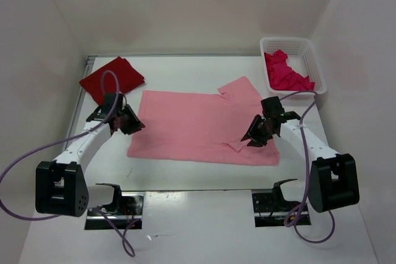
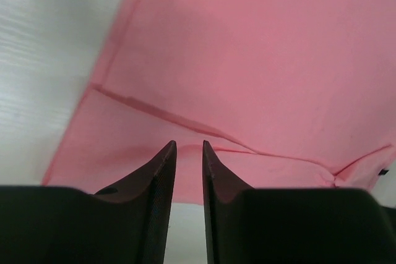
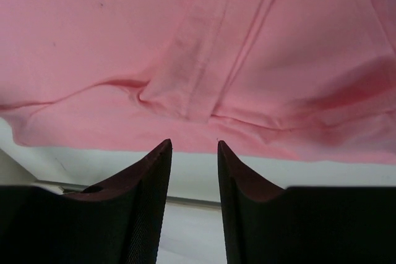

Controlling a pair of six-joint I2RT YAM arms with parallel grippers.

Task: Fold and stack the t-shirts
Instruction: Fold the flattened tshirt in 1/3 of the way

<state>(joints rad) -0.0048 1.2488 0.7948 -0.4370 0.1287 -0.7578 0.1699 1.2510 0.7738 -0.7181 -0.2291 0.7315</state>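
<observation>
Table (image 1: 185,214), centre: light pink t-shirt (image 1: 198,128) spread flat, one sleeve turned in, fold incomplete. Far left: dark red t-shirt (image 1: 111,78), folded. Far right: crimson t-shirt (image 1: 284,72) crumpled in basket (image 1: 306,44), untouched. No stack yet. L gripper (image 1: 133,122) & R gripper (image 1: 255,135) at the pink shirt's side edges, jaws part-open, both empty.

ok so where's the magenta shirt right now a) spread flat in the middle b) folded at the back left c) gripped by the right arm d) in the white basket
d, the magenta shirt lies crumpled in the white basket at the back right; the pink shirt is spread flat in the middle and the dark red shirt sits folded at back left
</observation>
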